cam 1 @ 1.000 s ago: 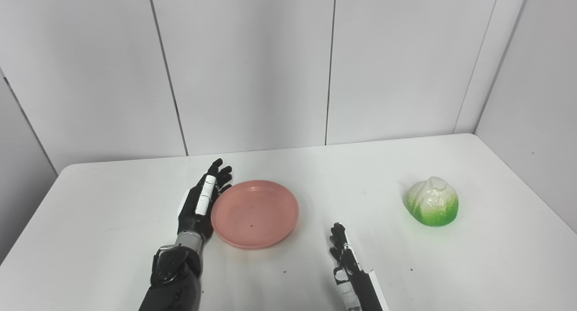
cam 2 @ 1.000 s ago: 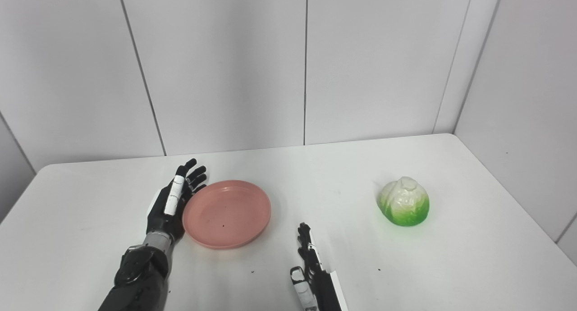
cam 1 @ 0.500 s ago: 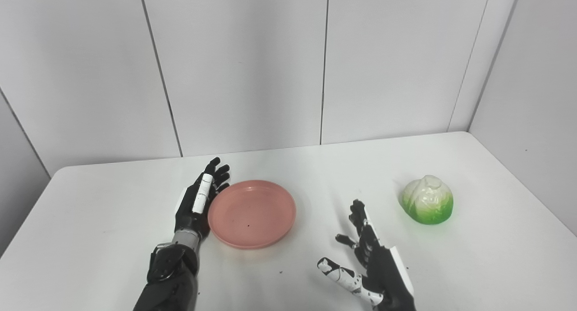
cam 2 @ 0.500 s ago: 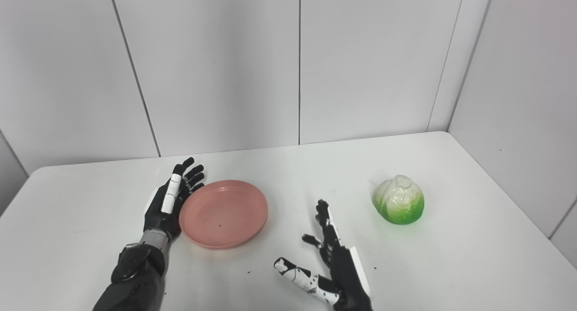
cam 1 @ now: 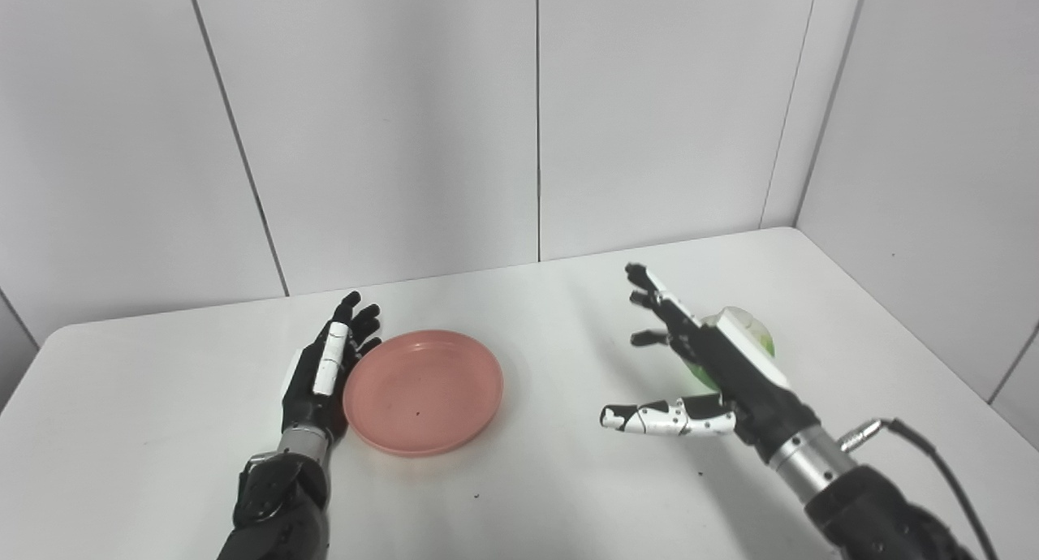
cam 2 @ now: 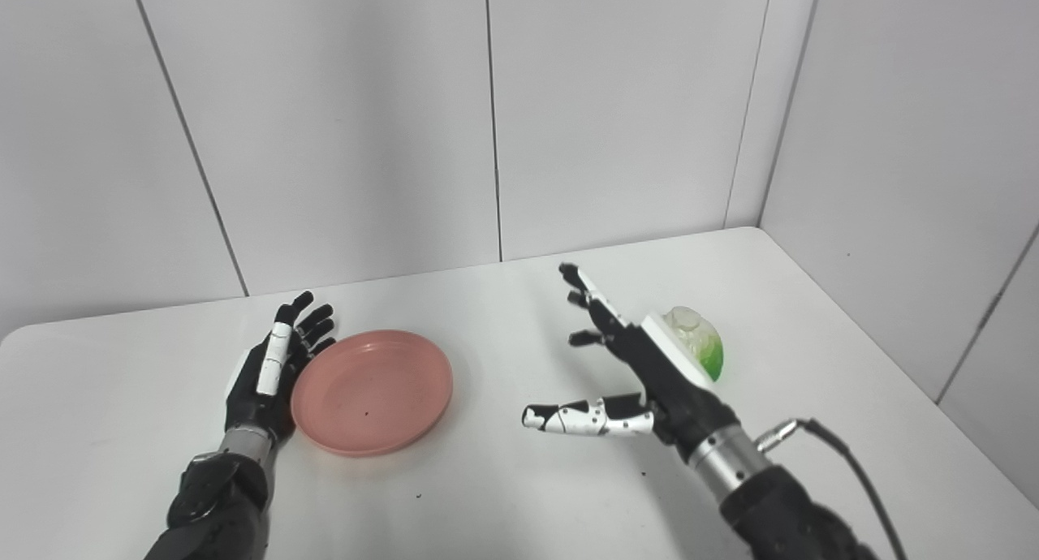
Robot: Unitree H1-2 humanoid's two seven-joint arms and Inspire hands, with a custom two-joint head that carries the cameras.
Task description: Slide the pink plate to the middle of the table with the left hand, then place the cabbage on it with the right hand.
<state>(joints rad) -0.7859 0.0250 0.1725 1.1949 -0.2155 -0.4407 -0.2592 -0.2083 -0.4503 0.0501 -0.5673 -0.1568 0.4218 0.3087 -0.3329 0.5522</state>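
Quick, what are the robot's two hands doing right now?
Left hand: open, beside the pink plate.
Right hand: open, holding nothing, near the cabbage.

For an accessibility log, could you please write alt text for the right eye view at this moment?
The robot's right hand, open with fingers spread, hangs just left of a green-and-white cabbage on a white table, partly hiding it. The open left hand rests against the left rim of an empty pink plate.

White table [cam 1: 568, 495] with rounded corners stands in a corner. White panelled walls [cam 1: 390, 122] with dark vertical seams enclose back and right sides.
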